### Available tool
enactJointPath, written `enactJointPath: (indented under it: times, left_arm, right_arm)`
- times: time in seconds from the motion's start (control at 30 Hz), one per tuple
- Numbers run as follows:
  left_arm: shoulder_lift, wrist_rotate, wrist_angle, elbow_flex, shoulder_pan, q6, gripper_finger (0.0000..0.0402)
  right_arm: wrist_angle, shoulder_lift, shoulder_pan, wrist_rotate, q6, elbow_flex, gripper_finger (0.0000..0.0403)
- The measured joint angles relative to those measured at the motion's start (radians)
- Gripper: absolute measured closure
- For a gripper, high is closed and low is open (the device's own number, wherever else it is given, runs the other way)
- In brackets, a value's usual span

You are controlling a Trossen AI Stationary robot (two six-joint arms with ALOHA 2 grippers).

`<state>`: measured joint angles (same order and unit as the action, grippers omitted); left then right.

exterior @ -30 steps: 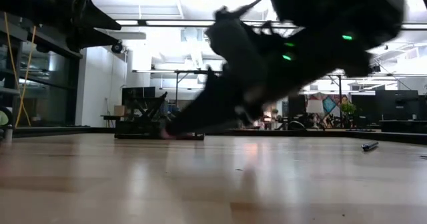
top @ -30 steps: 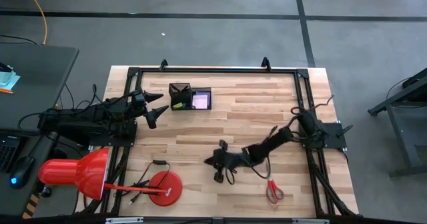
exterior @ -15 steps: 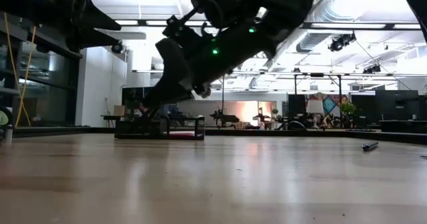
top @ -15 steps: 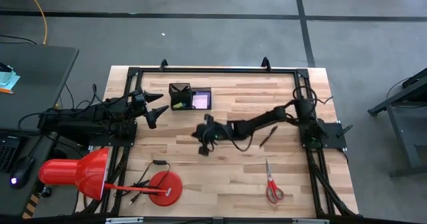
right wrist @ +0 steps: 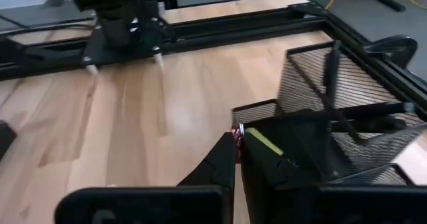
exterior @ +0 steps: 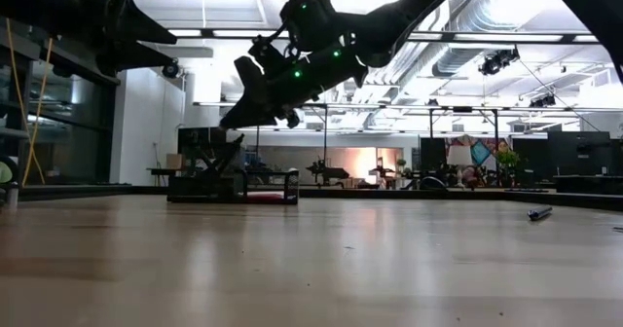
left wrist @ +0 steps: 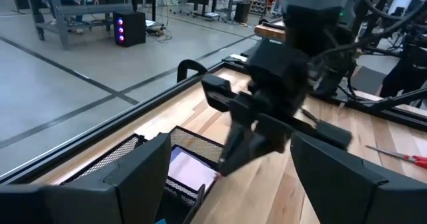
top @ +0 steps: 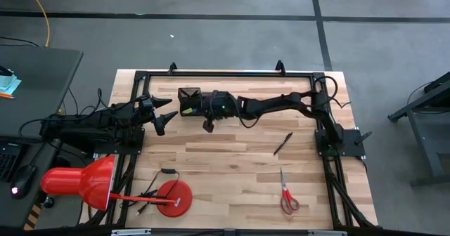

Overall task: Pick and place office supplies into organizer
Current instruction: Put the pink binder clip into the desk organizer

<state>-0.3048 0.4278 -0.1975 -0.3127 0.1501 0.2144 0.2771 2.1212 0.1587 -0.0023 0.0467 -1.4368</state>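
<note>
Pale butcher-block planks make up the table (top: 232,159), framed by a black rail, with a grey concrete floor around it and an open workshop behind. The organizer (top: 188,99) sits at the table's 11 o'clock, and the right gripper (top: 209,122) hangs over its near edge, fingers pressed together. In the right wrist view a yellow piece (right wrist: 263,143) shows just past the tips (whether it is pinched or already lying in the mesh box I cannot tell). The left gripper (top: 167,107) waits just at 9 o'clock of the organizer, fingers spread and holding nothing. What probably comes after this drop is the black pen (top: 283,144), lying well apart at roughly 4 o'clock from the right gripper, its long axis running from 1 to 7 o'clock. The red-handled scissors (top: 287,196) lie farther out, toward 5 o'clock, handles nearest the table's front edge. Both are nearer the right arm's base, so that arm looks better placed to fetch them. A red desk lamp (top: 105,183) stands at the table's 7 o'clock corner.
</note>
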Motion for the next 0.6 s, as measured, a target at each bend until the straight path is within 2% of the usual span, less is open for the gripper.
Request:
enactJointPath:
  times: [0.33,0.6]
  left_arm:
    - [0.0,0.0,0.009,0.0,0.0,0.0,0.0108]
    - [0.0,0.0,0.005,0.0,0.0,0.0,0.0108]
  right_arm:
    - [0.041,0.062,0.027,-0.007,0.059,-0.018,0.0398]
    - [-0.028,0.182,0.031,-0.001,0.053,-0.204,0.0395]
